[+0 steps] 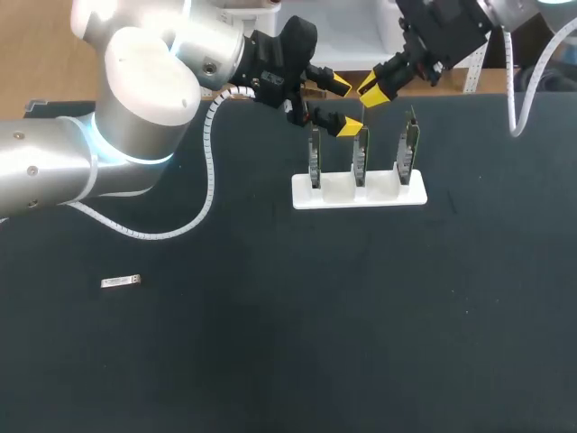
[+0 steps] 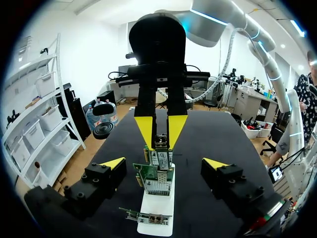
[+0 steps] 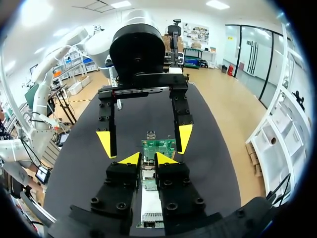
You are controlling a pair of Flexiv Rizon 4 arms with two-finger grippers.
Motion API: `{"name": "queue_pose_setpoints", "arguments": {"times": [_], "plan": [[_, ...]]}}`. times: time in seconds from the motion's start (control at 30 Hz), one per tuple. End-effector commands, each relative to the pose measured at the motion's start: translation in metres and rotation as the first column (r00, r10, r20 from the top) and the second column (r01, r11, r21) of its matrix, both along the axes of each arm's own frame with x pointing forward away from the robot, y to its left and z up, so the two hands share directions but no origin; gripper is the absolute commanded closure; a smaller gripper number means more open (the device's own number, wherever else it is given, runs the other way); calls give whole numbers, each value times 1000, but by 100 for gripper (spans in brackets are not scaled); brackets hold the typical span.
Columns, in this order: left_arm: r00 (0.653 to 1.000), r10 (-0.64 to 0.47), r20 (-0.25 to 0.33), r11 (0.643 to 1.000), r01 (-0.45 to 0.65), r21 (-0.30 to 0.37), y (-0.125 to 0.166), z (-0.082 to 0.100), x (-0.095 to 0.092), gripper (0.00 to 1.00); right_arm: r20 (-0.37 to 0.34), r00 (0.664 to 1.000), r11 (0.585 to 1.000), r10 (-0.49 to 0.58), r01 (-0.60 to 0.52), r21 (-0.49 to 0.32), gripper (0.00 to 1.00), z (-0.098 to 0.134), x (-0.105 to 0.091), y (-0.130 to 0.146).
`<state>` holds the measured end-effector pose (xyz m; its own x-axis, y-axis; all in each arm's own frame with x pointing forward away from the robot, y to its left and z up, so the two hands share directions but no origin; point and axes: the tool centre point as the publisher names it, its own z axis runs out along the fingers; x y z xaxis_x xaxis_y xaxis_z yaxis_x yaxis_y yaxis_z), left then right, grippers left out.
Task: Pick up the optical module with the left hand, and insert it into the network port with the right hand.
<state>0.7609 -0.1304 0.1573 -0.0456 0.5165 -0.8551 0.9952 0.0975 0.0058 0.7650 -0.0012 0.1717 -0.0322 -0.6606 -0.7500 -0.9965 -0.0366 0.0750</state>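
My right gripper [image 1: 374, 90] hangs just above the middle and right boards, shut on a small metal optical module [image 2: 161, 140] that shows between its yellow tips in the left wrist view. In its own view the right gripper [image 3: 147, 158] points down at the green boards [image 3: 158, 147]. My left gripper [image 1: 341, 105] stands open beside it, over the left and middle boards, with nothing between its fingers [image 2: 114, 162]. Three green network cards [image 1: 361, 155] stand upright in a white holder [image 1: 338, 197].
A second small silver module-like piece [image 1: 120, 282] lies flat on the black table at the left front. The left arm's white cable [image 1: 209, 194] droops onto the table left of the holder.
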Motion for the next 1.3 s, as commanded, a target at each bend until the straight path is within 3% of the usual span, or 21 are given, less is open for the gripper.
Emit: {"name": "queue_pose_setpoints", "arguments": {"times": [0.03,1.3], "plan": [[1000,-2,-3,1000,2,4,-1,0,2,0,-1,1000,1000,-1,1,-1,100,-4,0,0],[1000,-2,-3,1000,2,4,-1,0,2,0,10,1000,1000,3,-3,-8,100,-1,5,1]]}}
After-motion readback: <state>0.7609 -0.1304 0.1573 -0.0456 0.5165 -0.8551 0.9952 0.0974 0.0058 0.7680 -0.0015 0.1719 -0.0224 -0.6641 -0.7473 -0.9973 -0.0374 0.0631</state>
